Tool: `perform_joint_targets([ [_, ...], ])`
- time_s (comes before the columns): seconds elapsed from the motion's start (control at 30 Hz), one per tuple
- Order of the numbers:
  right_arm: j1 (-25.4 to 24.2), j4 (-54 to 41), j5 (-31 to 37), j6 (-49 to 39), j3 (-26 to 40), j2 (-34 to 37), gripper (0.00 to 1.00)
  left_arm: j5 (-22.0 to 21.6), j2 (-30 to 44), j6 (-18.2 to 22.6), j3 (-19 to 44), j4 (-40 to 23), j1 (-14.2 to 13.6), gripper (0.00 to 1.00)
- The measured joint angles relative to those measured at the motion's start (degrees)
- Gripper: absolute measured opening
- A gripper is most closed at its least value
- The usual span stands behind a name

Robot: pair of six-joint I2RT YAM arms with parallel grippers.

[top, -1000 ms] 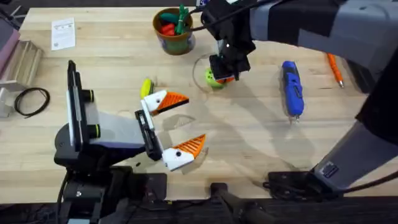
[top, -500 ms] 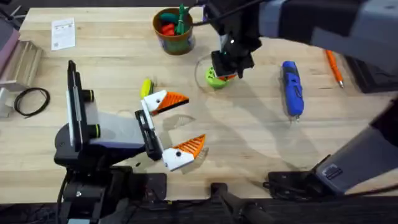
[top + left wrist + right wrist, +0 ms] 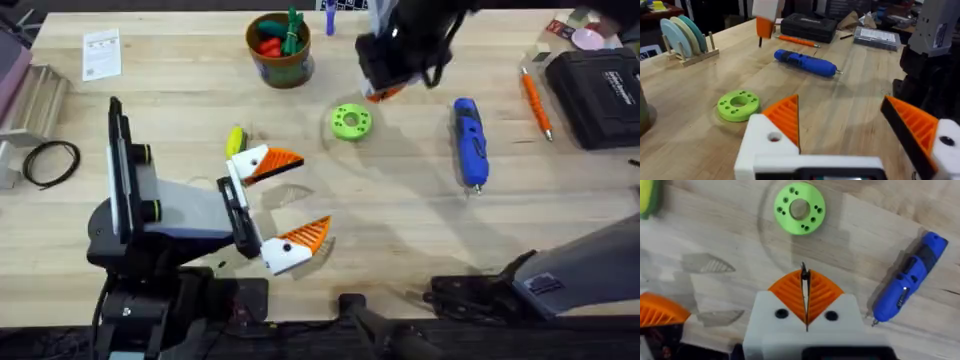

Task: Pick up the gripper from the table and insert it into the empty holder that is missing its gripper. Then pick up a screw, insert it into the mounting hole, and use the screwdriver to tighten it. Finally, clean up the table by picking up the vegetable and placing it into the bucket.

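Observation:
My right gripper (image 3: 385, 88) hangs above the table's far middle, shut on a thin dark screw (image 3: 803, 274). It hovers past the green disc (image 3: 351, 122). The blue screwdriver (image 3: 470, 140) lies to its right on the wood. My left gripper (image 3: 312, 192) rests open near the table's middle. One of its white bases, the holder (image 3: 946, 150), carries the orange gripper (image 3: 910, 125) with a black side. The other base bears a ribbed orange tip (image 3: 786, 114). The yellow vegetable (image 3: 236, 140) lies just behind the left fingers. The bucket (image 3: 280, 62) stands at the back.
Red and green toy vegetables sit in the bucket. An orange pen (image 3: 536, 105) and a black case (image 3: 600, 85) lie at the far right. A paper card (image 3: 101, 52) and a coiled black cable (image 3: 50, 160) lie at the left.
My right gripper has lifted off the green disc and moved back and to the right with the screw, leaving the disc uncovered. The left arm has not moved.

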Motion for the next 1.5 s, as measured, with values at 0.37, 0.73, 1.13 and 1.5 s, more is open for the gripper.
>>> perform_joint_targets([
  [0.37,7.92,-8.65,0.01,-3.43,16.79,-0.66,0.006,0.00,-0.02,-0.02,0.00,0.00,0.00,0.986],
  [0.73,23.22,-5.21,-0.05,-15.84,17.96,-0.74,0.006,0.00,0.00,-0.02,0.00,0.00,0.00,0.986],
  [1.13,26.15,-3.49,-6.74,-28.17,17.98,-0.74,0.006,0.00,0.00,-0.02,0.00,0.00,0.00,0.985],
  [1.5,25.70,-3.52,-7.33,-42.41,17.98,-0.72,0.006,0.00,-0.01,-0.02,0.00,0.00,0.00,0.986],
])
